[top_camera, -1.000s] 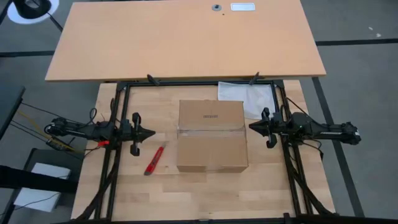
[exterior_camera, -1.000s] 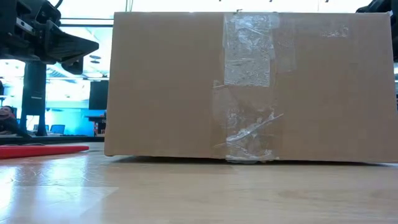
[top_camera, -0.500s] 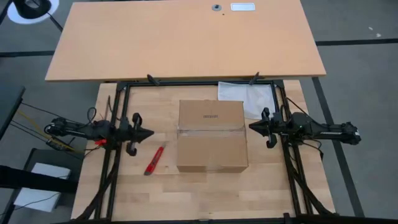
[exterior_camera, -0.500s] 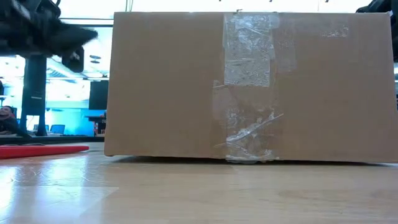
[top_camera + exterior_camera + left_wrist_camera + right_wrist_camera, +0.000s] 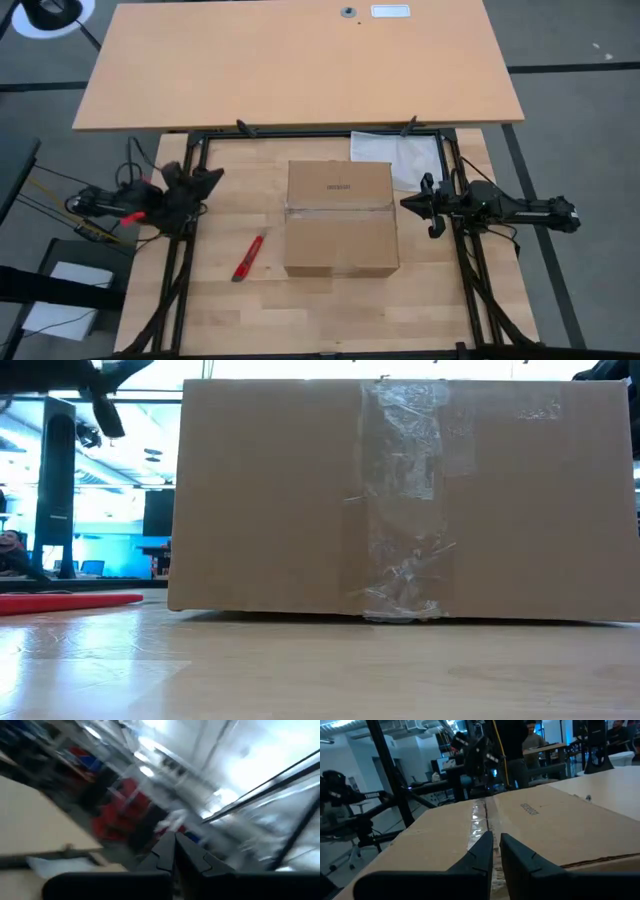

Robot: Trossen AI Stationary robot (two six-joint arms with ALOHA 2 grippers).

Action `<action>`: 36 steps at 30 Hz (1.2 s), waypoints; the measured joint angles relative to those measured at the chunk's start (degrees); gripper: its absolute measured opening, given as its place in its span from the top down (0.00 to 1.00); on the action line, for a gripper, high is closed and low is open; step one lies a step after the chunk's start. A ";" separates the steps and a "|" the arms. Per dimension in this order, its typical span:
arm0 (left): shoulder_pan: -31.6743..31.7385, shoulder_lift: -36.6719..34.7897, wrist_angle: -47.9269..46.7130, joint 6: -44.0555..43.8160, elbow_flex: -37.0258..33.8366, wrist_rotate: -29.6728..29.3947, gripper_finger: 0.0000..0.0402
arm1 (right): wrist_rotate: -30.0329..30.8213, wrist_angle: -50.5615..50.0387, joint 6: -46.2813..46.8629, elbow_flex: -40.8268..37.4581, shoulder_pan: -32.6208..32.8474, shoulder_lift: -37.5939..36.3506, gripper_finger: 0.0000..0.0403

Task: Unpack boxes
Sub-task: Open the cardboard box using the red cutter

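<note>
up close, the right gripper (image 5: 404, 203) has its two fingers (image 5: 481, 851) drawn nearly together, only a thin slit between them, holding nothing. it sits just beside the right side of the box (image 5: 339, 218), level with the tape seam (image 5: 479, 818) that runs across the top, and its tips point straight along that seam. the right arm (image 5: 500, 205) reaches in flat from the right edge of the table (image 5: 440, 310)

the left gripper (image 5: 210, 176) is over the left edge of the table, well apart from the box and angled toward the far side; its fingers (image 5: 175, 852) lie pressed together, empty, and its wrist camera looks up into the room rather than at the table

the box is brown cardboard, shut, standing in the middle of the table with a small dark logo (image 5: 339, 186) on its far flap and clear tape (image 5: 403, 500) down the near face. a red box cutter (image 5: 248, 257) lies on the wood just left of the box, apart from it. a clear bag (image 5: 400, 158) lies flat at the far right corner, behind the box
</note>
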 joint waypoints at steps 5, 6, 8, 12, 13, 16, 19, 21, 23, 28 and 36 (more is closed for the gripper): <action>0.00 9.57 -22.99 1.02 15.39 -6.03 0.95 | 0.00 -0.01 -0.01 0.00 0.00 0.02 0.90; 0.00 12.01 -28.26 -0.57 18.53 -6.58 0.95 | 0.00 -0.01 0.00 -0.01 -0.01 0.01 0.90; 0.00 17.06 -37.86 -6.88 24.21 -6.67 0.95 | 0.00 0.00 0.01 0.00 0.00 0.02 0.90; -0.02 27.06 -56.61 -20.37 33.51 -2.14 0.95 | 0.00 0.00 -0.01 0.00 0.00 0.01 0.90; -0.02 29.44 -60.61 -22.23 35.25 0.37 0.95 | 0.00 -0.02 0.00 0.00 -0.01 0.01 0.90; -0.02 36.30 -69.23 -26.72 38.56 7.80 0.95 | 0.00 0.00 0.01 -0.01 0.00 0.02 0.90; -0.37 41.52 -74.54 -29.92 39.26 13.08 0.95 | 0.00 0.00 -0.01 0.00 -0.01 0.01 0.90; -0.72 44.36 -78.94 -32.53 39.25 15.25 0.95 | 0.00 0.00 0.01 -0.02 -0.02 0.02 0.90; -1.16 46.80 -82.22 -34.23 38.66 17.56 0.95 | 0.00 0.00 0.01 -0.02 -0.01 0.01 0.90; -1.90 49.71 -82.97 -38.73 35.73 24.21 0.94 | 0.00 0.02 0.01 0.00 -0.01 0.00 0.90; -1.86 53.04 -77.67 -40.65 31.09 28.79 0.75 | 0.00 0.02 0.01 -0.02 -0.02 0.02 0.90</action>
